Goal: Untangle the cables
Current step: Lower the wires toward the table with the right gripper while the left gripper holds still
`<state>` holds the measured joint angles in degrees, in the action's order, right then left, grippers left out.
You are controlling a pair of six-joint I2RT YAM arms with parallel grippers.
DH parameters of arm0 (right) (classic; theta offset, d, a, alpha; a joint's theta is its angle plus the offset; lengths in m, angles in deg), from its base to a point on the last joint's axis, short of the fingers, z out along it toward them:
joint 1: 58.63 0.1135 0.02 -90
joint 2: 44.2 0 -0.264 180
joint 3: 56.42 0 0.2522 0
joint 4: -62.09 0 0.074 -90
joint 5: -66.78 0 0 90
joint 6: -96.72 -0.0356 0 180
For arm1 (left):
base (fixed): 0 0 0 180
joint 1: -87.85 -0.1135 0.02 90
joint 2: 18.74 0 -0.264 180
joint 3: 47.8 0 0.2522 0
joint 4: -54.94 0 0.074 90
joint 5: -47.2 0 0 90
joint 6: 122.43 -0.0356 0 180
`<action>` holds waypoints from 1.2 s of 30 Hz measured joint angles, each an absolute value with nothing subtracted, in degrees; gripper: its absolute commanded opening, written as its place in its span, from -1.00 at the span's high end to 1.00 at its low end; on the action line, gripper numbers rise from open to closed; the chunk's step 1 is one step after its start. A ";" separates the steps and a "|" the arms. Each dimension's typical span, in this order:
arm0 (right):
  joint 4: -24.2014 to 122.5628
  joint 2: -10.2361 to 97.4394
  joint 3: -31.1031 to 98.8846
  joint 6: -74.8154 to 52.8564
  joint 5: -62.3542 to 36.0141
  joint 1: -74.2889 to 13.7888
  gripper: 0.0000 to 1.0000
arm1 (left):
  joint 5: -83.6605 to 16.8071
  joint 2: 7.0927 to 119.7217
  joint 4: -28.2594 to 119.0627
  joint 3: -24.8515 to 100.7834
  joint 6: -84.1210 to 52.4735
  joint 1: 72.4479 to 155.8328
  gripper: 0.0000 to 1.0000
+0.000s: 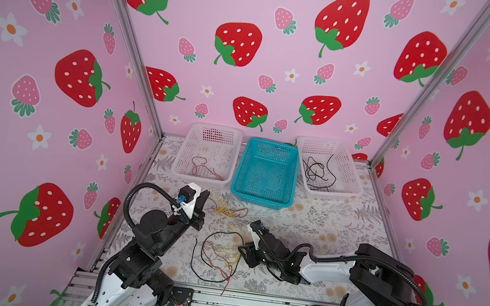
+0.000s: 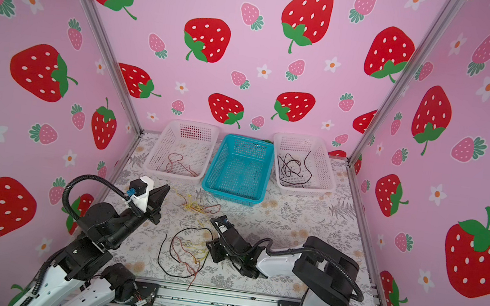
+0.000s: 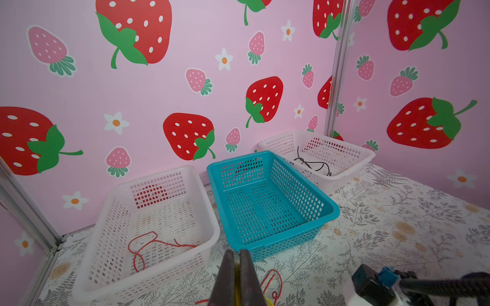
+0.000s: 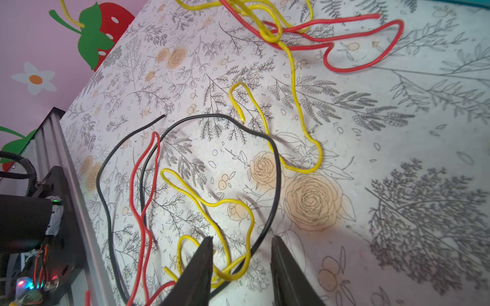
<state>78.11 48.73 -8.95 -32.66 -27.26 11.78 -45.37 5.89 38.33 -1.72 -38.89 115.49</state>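
Note:
Red, yellow and black cables [image 1: 220, 251] lie tangled on the floral table near the front, seen in both top views. A smaller yellow and red clump [image 1: 225, 211] lies further back. My left gripper [image 3: 237, 251] is shut on a yellow cable [image 3: 237, 290] from that clump, raised above the table [image 1: 203, 196]. My right gripper [image 4: 241, 238] is open and low over the front tangle [image 2: 187, 250]. A yellow loop [image 4: 233, 275] and a black cable [image 4: 275, 185] lie between its jaws. A red cable [image 4: 144, 185] runs beside them.
Three baskets stand along the back wall. The left white basket [image 1: 180, 164] holds a red cable [image 1: 202, 167], the blue basket [image 1: 263, 195] holds none, and the right white basket [image 1: 353, 182] holds black cables [image 1: 316, 170]. A metal rail [image 1: 248, 304] edges the front.

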 measured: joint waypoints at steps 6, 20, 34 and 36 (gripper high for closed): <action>77.72 50.26 -7.37 -31.78 -26.32 8.76 0.20 | -45.41 5.10 38.90 -3.14 -38.93 115.49 1.00; 78.79 56.40 -3.20 -30.05 -20.96 8.00 0.88 | -45.39 3.88 39.64 -4.60 -38.93 115.49 1.00; 68.73 27.28 -8.25 -24.37 -30.47 7.98 1.00 | -45.15 3.44 39.64 -5.46 -38.89 115.49 1.00; 65.96 21.45 -8.29 -22.78 -32.83 7.95 1.00 | -44.99 3.68 39.64 -5.46 -38.87 115.49 1.00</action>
<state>65.96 21.45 -8.29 -22.78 -32.83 7.95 -44.99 3.68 39.64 -5.46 -38.87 115.49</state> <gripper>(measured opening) 0.059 0.068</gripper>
